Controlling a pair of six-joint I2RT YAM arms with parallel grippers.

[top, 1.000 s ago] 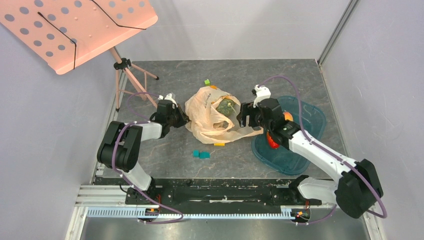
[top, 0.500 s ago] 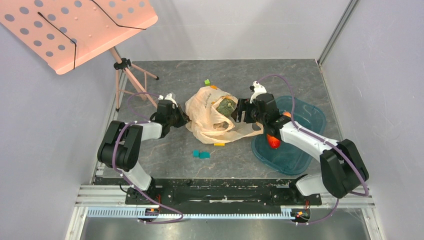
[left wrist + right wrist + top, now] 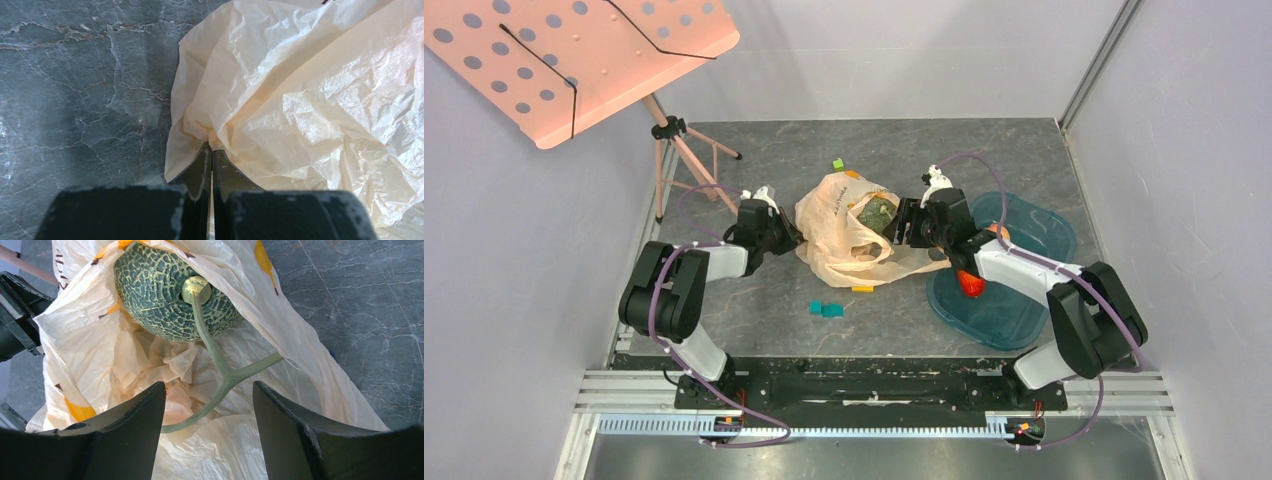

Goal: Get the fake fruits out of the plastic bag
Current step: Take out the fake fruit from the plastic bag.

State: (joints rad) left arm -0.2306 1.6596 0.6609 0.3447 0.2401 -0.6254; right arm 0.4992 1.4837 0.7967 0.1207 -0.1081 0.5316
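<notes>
**At the bag's mouth: right fingers spread before the melon, left fingers pinching the bag**

On the grey marbled surface (image 3: 754,160) the plastic bag (image 3: 829,225) lies crumpled between the two arms, its opening turned toward the right arm. From where I stand, the left fingers (image 3: 205,167) are pressed tight together on a gathered fold at the bag's left edge; the thin film bunches into a knot right at their tips.

The right fingers (image 3: 904,222) stand well apart at the open mouth, holding nothing. Seen from that wrist, the green netted melon (image 3: 170,290) sits deep inside the bag, wrapped round by the plastic, and its pale forked stem (image 3: 220,365) runs out toward the gap between the two fingers. I can't tell whether either finger touches the stem or the film.

Two other fruits, a red one and an orange one (image 3: 970,283), are already out of the bag: they lie in the teal tray (image 3: 1034,300) to the right, partly hidden under the right arm.

A green block (image 3: 837,164) sits just beyond the bag, a yellow piece (image 3: 862,289) lies at its near edge, and two teal blocks (image 3: 827,309) lie a little nearer the arm bases. A pink perforated stand (image 3: 574,60) rises at the far left.
</notes>
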